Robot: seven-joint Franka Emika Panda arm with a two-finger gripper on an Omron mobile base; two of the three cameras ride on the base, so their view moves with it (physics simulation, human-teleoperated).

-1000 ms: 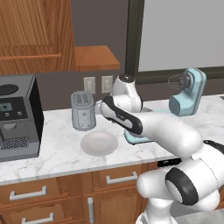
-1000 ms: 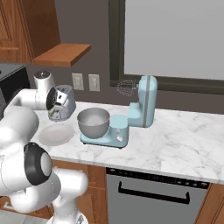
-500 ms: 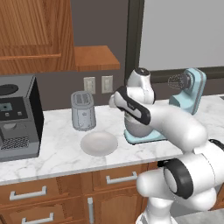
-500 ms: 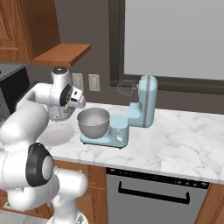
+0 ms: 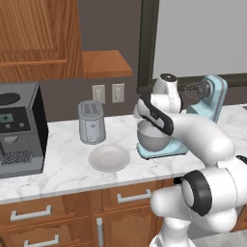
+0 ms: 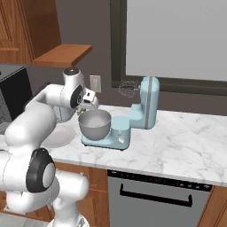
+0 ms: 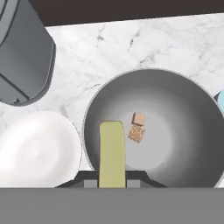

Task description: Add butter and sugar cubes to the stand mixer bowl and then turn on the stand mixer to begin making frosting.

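Hand view looks straight down into the stand mixer bowl (image 7: 175, 127), a deep brushed-steel bowl. The pincer (image 7: 112, 177) is closed narrowly on the butter (image 7: 112, 151), a yellow-green stick that projects from between the dark fingertips over the near rim of the bowl. Whether the stick's far end touches the bowl's inner wall cannot be told. Two sugar cubes (image 7: 138, 127), tan-brown, lie touching each other on the bowl's floor, just beside the far end of the butter. A pale round plate (image 7: 39, 148) rests on the marble surface (image 7: 131, 48) just beside the bowl, with the grey toaster (image 7: 24, 57) near the bowl, beyond the plate.

Left base view shows the bowl (image 5: 152, 137) seated on the flat blue base of the stand mixer (image 5: 212, 99), whose head is tilted up behind the bowl with the wire whisk pointing sideways above it. The plate (image 5: 109, 158) lies near the bowl, the toaster (image 5: 91, 121) stands beyond the plate, and a black coffee machine (image 5: 19, 128) stands well apart from the bowl at the far end of the surface (image 5: 58, 169).

Right base view places the pincer (image 6: 81, 110) above the bowl's (image 6: 95, 125) far left rim, with the mixer (image 6: 144, 104) upright behind the bowl.
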